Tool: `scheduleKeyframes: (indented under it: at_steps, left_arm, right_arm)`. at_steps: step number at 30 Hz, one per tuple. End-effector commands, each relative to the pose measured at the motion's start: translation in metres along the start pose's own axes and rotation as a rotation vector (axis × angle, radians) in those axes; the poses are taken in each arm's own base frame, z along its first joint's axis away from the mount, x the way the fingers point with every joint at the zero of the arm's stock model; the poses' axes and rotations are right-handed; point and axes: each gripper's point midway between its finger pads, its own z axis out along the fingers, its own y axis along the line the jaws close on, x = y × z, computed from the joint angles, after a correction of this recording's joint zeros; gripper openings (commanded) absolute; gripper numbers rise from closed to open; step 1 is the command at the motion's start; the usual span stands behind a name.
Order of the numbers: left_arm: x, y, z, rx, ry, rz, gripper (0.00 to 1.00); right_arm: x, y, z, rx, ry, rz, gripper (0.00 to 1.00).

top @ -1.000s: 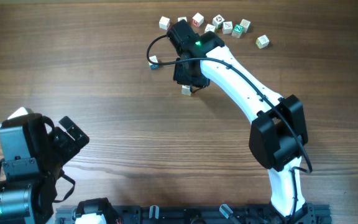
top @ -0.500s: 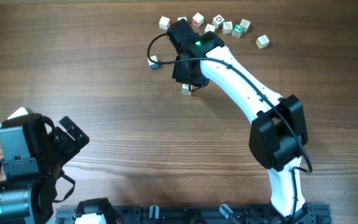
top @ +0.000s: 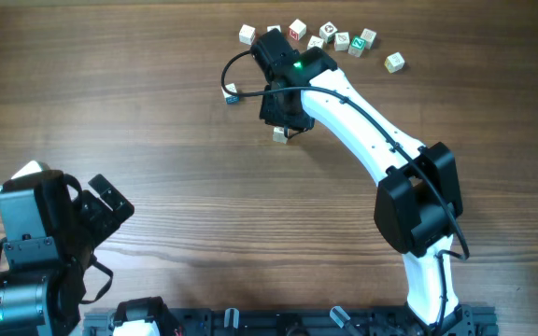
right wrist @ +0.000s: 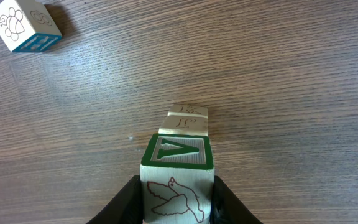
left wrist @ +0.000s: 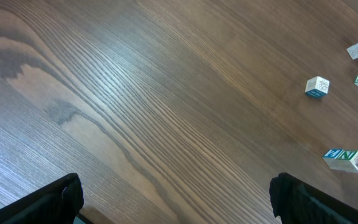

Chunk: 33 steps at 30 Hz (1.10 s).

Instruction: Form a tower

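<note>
My right gripper is shut on a pale wooden cube with a green-framed letter face and a red bird drawing. It holds the cube above the table. Just beyond it a pale lettered block stands on the wood; I cannot tell whether it is a single cube or a tower. From overhead the right gripper hides the held cube, and the pale block shows at its near edge. My left gripper hangs open over bare wood at the near left.
A blue-marked cube lies left of the right gripper. Several loose cubes are scattered along the far edge, one apart at the right. The right arm slants across the right half of the table.
</note>
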Motion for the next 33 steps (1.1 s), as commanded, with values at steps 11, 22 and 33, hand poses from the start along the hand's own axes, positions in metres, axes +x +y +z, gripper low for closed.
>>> scheduleKeyframes:
  at_steps: [11,22,33]
  left_arm:
    - [-0.002,0.002,0.0,-0.007,-0.008,-0.016,1.0]
    - [-0.002,0.002,0.0,-0.007,-0.008,-0.016,1.0]
    - [-0.002,0.002,0.0,-0.007,-0.008,-0.016,1.0]
  right_arm:
    - [0.008,-0.003,0.01,0.008,0.021,-0.053,0.14]
    - [0.01,0.009,0.016,-0.057,0.035,-0.043,0.33]
    - [0.009,0.003,0.009,-0.022,0.035,0.092,0.99]
